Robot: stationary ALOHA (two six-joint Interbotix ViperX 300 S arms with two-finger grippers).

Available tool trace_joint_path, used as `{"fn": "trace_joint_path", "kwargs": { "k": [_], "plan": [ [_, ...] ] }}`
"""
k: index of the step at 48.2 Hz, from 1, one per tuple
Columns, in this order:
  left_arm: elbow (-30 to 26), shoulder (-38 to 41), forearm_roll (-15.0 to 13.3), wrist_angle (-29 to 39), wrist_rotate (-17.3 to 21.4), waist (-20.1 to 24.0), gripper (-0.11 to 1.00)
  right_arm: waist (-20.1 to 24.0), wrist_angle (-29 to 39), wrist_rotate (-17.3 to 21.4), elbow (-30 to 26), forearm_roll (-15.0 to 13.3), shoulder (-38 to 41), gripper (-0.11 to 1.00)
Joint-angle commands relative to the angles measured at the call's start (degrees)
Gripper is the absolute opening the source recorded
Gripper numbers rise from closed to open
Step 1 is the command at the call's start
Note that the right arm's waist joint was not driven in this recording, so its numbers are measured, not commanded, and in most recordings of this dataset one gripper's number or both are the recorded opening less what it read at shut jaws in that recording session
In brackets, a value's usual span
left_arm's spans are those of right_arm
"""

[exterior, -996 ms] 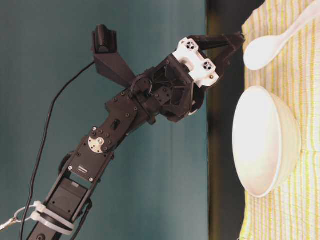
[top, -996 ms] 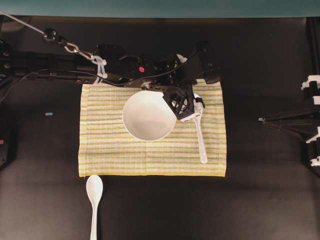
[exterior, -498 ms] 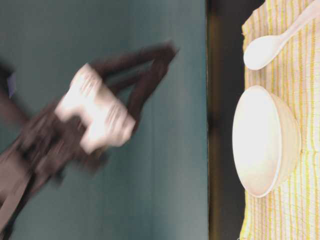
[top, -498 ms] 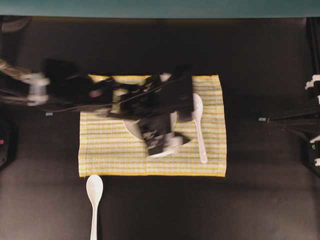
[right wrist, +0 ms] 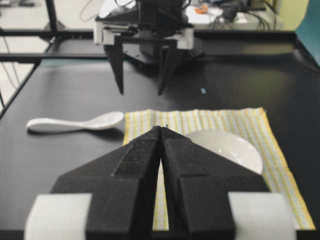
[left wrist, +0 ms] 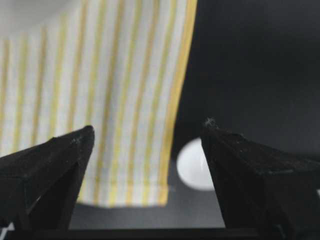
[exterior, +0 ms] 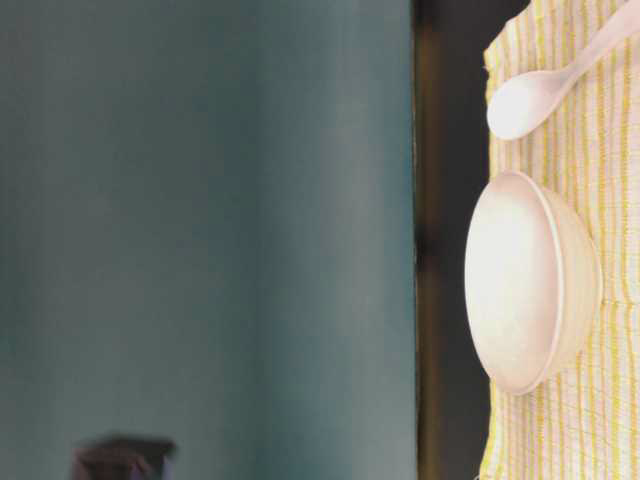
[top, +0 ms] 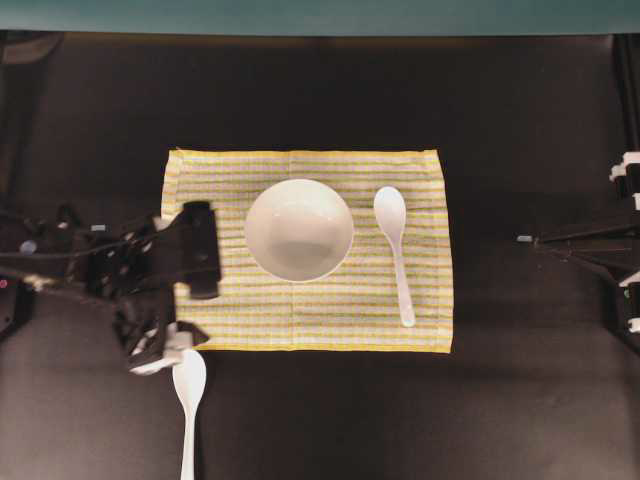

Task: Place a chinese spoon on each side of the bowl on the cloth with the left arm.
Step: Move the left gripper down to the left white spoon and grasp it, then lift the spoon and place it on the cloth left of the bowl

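A white bowl sits in the middle of the yellow-striped cloth. One white chinese spoon lies on the cloth to the right of the bowl, handle toward the front. A second spoon lies on the black table just off the cloth's front-left corner. My left gripper hovers over that corner, open and holding nothing. In the left wrist view its fingers frame the cloth's corner and the spoon's bowl. My right gripper is shut and holds nothing.
The right arm is parked at the table's right edge, away from the cloth. Black tabletop surrounds the cloth on all sides. A teal wall runs along the back.
The left arm swung from above the right-hand spoon, across the bowl, to the cloth's front-left corner. That spoon stays lying on the cloth. The right arm has not moved.
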Motion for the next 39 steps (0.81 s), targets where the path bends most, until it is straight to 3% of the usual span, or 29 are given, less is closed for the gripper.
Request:
{"fn": "trace_joint_path", "kwargs": {
  "k": [1,13,24,39],
  "plan": [
    [3.2,-0.7,0.2,-1.0,-2.0,-2.5,0.83,0.0,-0.4,-0.2,-0.4,0.1,0.3,0.01],
    [6.8,1.9,0.2,-9.2,-4.4,-6.2,0.83,0.1,-0.6,-0.4,-0.3,0.1,0.3,0.01],
    [7.2,7.0,0.2,-16.1,-4.4,-6.4,0.83,0.0,-0.4,-0.2,-0.2,0.1,0.3,0.01],
    [7.3,9.5,0.2,-17.0,-4.8,-6.6,0.82,0.0,-0.4,-0.1,0.0,0.1,0.4,0.01]
  ]
}}
